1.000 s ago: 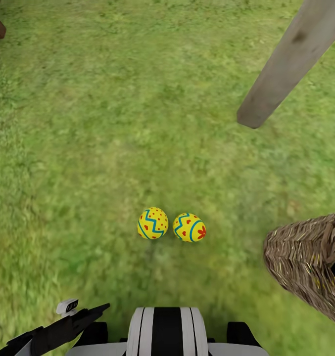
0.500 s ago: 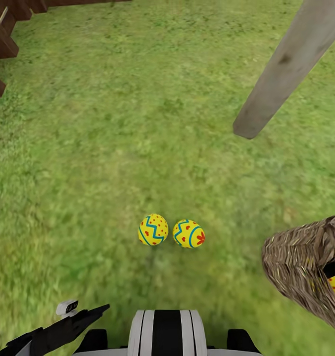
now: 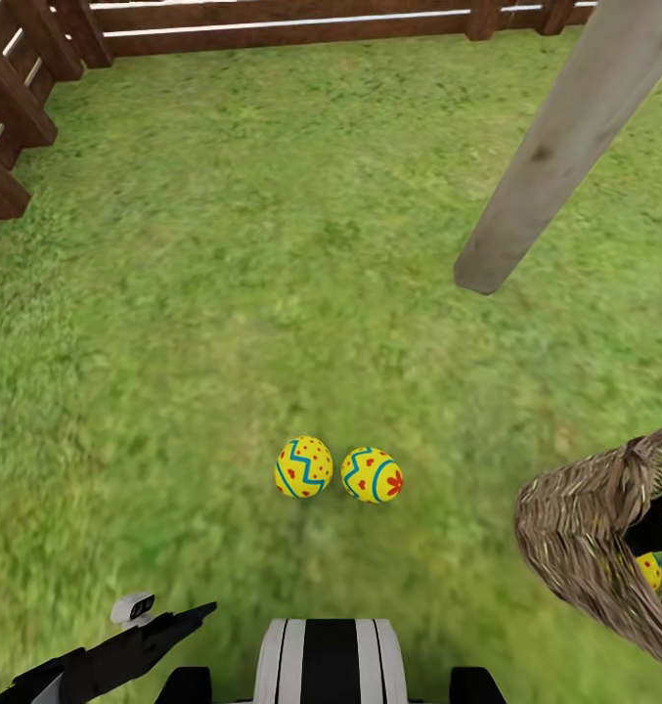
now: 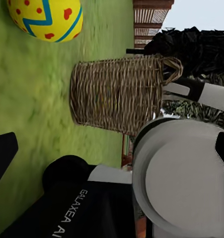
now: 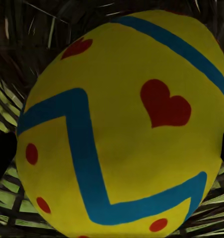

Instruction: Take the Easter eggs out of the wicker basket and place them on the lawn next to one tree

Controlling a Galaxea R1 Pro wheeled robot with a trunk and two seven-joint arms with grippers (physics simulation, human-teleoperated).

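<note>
Down at the lower right edge of the head view, the right arm's dark end reaches into the wicker basket (image 3: pixel 590 528), and a third egg (image 3: pixel 649 569) shows yellow through the opening. The right wrist view is pressed right up against that egg (image 5: pixel 124 129): yellow shell, blue zigzag, red heart and dots, wicker strands behind it. Dark shapes sit at either edge of the egg there, but I cannot tell whether the right gripper's fingers are clamped on it or merely beside it.

The left gripper (image 3: pixel 179 618) lies low at the lower left of the head view, a black arm with a small white camera block on it, hovering over the grass and holding nothing. Whether its fingers stand apart or together I cannot make out.

Two eggs lie on the lawn (image 3: pixel 223 293) at lower centre: the left egg (image 3: pixel 303 466) and the right egg (image 3: pixel 372 474), nearly touching, side by side. The basket stands upright, well to their right. The left wrist view shows the basket (image 4: pixel 116 94) from its side, with one egg (image 4: pixel 45 19) on grass close to it.

A pale grey-brown tree trunk (image 3: pixel 555 156) slants down from the upper right corner, its base meeting the grass beyond the eggs. A brown slatted fence (image 3: pixel 272 18) runs along the top edge and upper left corner.
</note>
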